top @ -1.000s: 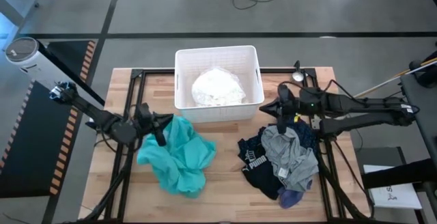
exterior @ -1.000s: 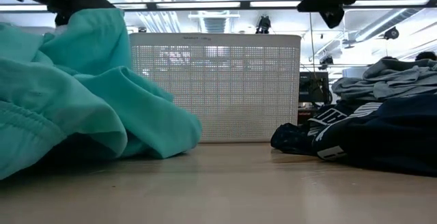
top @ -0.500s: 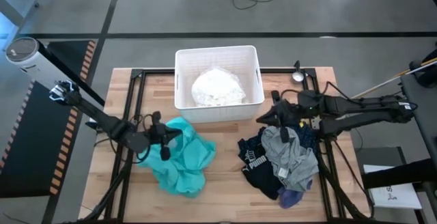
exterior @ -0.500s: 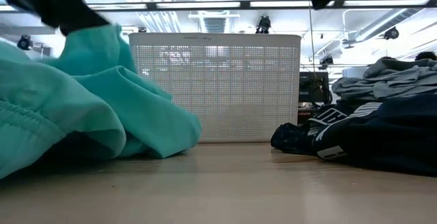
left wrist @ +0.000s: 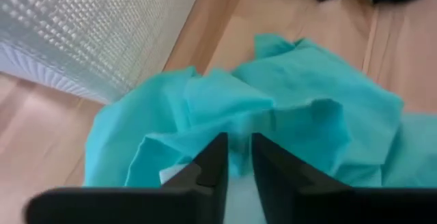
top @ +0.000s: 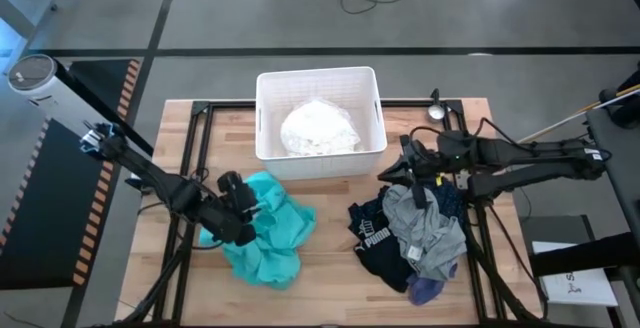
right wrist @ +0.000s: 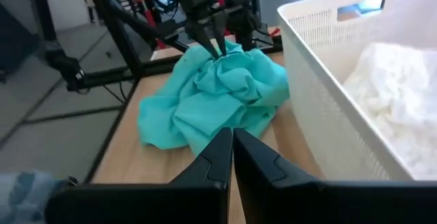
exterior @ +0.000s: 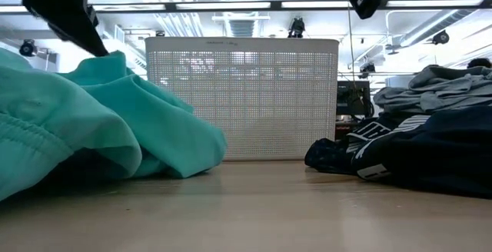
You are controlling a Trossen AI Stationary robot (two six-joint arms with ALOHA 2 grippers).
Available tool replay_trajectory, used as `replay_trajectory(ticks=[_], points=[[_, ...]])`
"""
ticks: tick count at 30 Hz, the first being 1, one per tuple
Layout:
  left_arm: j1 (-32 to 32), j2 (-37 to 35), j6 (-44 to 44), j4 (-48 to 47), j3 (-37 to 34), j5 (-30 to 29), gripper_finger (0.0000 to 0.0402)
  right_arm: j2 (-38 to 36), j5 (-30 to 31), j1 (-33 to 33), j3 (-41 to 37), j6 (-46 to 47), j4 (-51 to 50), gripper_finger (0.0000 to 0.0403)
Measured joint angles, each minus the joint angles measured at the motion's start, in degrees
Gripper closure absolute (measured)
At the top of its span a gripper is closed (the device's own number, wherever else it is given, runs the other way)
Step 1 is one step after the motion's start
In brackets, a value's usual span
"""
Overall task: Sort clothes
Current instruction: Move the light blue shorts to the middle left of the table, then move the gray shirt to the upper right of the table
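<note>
Hovering left fingers [left wrist: 236,157]: slightly parted, tips just over the teal garment [top: 268,226], gripping nothing
Teal garment: crumpled on the desk [top: 330,253], left of centre, near side of the white bin [top: 319,88]
Right fingers [right wrist: 230,149]: closed, empty, above the grey garment [top: 428,230]
Grey garment: heaped on the navy one [top: 378,238], right side

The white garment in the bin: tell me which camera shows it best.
The high view shows it best: the white garment lies whole inside the white bin, seen from straight above. The right wrist view catches only part of it over the bin's rim. In the low view the bin's wall hides it, and the left wrist view shows only that wall.
</note>
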Motion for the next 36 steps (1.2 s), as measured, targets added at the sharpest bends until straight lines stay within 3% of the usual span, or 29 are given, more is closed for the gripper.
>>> replay_trajectory(ticks=[6,10,13,18,22,27,36], points=[[0.0,6.39,-0.03,-14.31,15.34,-0.92,0.0252,-2.04,-1.49,0.04,0.02,0.74,-4.1,0.0399],[-0.26,9.16,1.11,-19.85,23.93,-3.54,0.0198,-3.3,-1.19,0.02,0.02,0.66,-10.19,0.0374],[-1.5,9.91,3.36,-19.06,26.66,-7.87,0.0172,-3.51,-1.06,0.02,0.02,0.63,-15.74,0.0343],[-4.02,9.78,7.11,-14.46,25.02,-14.53,0.0161,-2.78,0.35,0.02,0.02,1.28,-24.55,0.0283],[-4.8,8.9,10.24,-3.52,19.32,-15.08,0.0175,-1.9,0.65,0.0,0.0,1.47,-30.65,0.0239],[-4.84,8.04,17.8,19.21,8.1,-15.06,0.0206,0.35,3.15,0.02,0.02,1.8,-35.54,0.02],[-4.96,6.59,28.8,61.96,-10.51,-14.63,0.0257,10.48,1.82,0.02,-0.04,-0.27,-36.81,0.0179]])
